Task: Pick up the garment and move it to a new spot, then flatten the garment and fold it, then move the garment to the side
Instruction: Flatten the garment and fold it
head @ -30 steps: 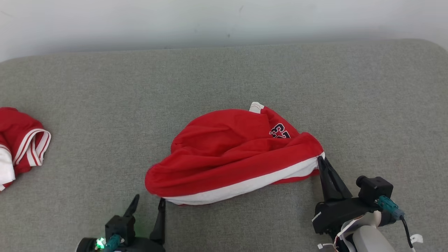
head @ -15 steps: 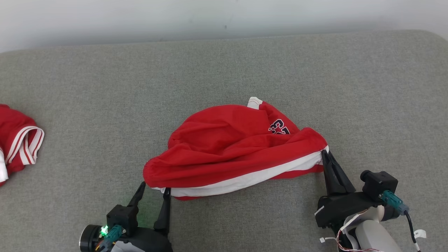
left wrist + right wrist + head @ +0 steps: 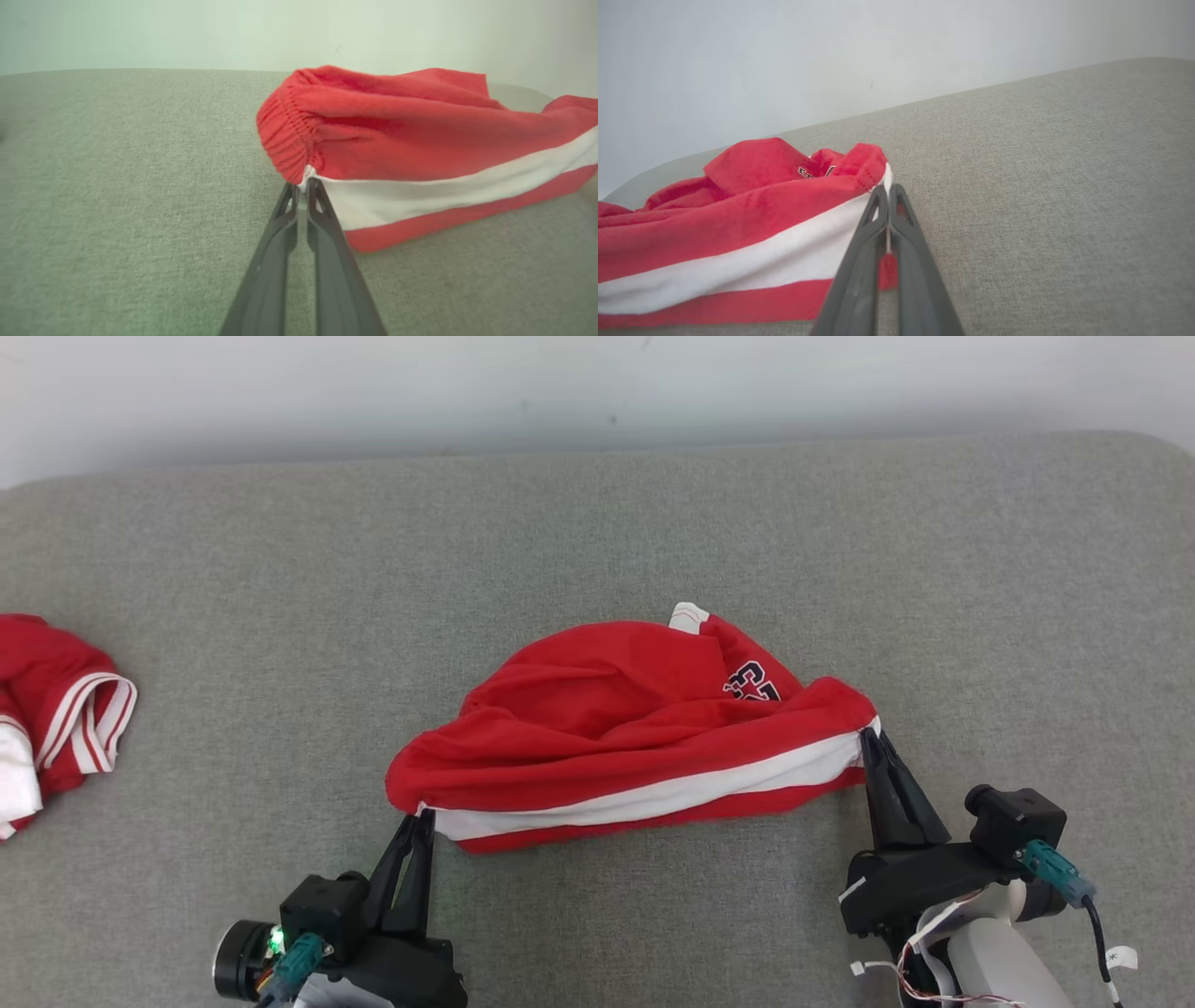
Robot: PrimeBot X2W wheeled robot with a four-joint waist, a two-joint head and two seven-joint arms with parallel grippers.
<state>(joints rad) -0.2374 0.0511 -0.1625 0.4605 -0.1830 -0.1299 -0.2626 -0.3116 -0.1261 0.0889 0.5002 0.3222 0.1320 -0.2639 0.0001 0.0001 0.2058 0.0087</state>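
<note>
This looks like a robot test room or lab rather than a home. The work surface is a wide pad (image 3: 597, 523) covered in plain grey woven fabric, rounded at its far right corner and set against a bare, pale wall (image 3: 373, 383) with a few small scuff marks (image 3: 613, 420). On it lie a red-and-white garment (image 3: 607, 709) near the middle and a second red garment (image 3: 47, 709) at the left edge, while at the near edge the robot's right forearm (image 3: 980, 971) carries loose wires (image 3: 920, 985), a teal connector (image 3: 1050, 877) and paper tags (image 3: 1117, 959), like bench hardware.
</note>
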